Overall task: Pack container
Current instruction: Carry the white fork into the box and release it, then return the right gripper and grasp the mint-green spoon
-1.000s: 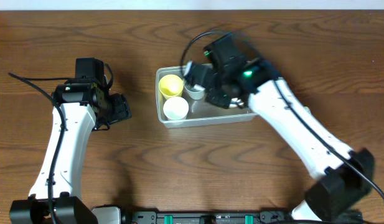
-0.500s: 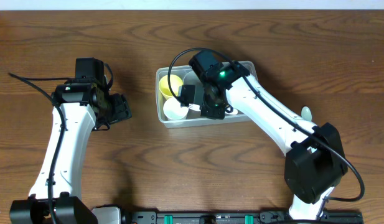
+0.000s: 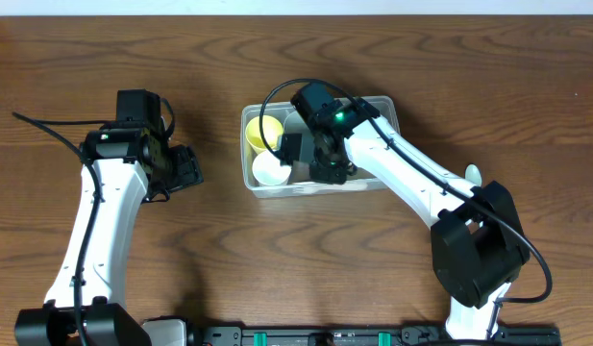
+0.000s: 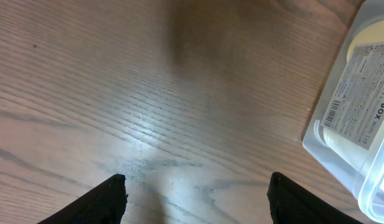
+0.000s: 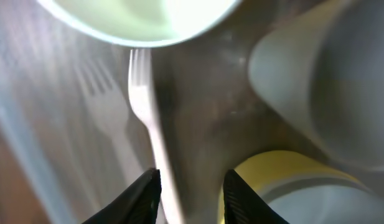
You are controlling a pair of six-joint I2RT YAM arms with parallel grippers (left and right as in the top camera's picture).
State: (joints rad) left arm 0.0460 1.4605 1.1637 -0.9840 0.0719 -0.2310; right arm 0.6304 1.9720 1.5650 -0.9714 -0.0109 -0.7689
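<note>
- Far left first: left gripper (image 4: 196,199) hanging over the bare wooden table (image 3: 104,58), fingers spread wide, nothing between them, nothing touched.
- From its wrist camera, only wood grain under the two dark tips, plus one labelled corner of the tub off at the right edge, well apart from that gripper.
- On to the middle: container (image 3: 384,109) sitting flat on the table, a clear rectangular tub with rounded corners and a rim, long side running across.
- At its left end, yellow cup (image 3: 264,135) toward the far wall and white cup (image 3: 271,170) toward the near wall, close together; touching or not, cannot tell.
- Just beside those two, and down inside the tub: right gripper (image 5: 192,190), nose pointed at the floor of it.
- Close-up from the right wrist: jaws parted a modest way, clearly wider than the slim handle running between them.
- That handle belonging to a white plastic fork (image 5: 145,118), lying flat on the tub floor, tines aimed toward the white cup.
- Handle hard up against one finger; touching or only beside, cannot tell. Not pinched, though: pincer loose, clenched on nothing.
- Grey cup (image 5: 328,81) to the other side of the fork in that same view, yellow rim below it.
- Rightmost: right arm (image 3: 411,183) sloping from the tub down to its base at the near edge, and a small pale object (image 3: 474,175) peeking out just beside it, too hidden to name.
</note>
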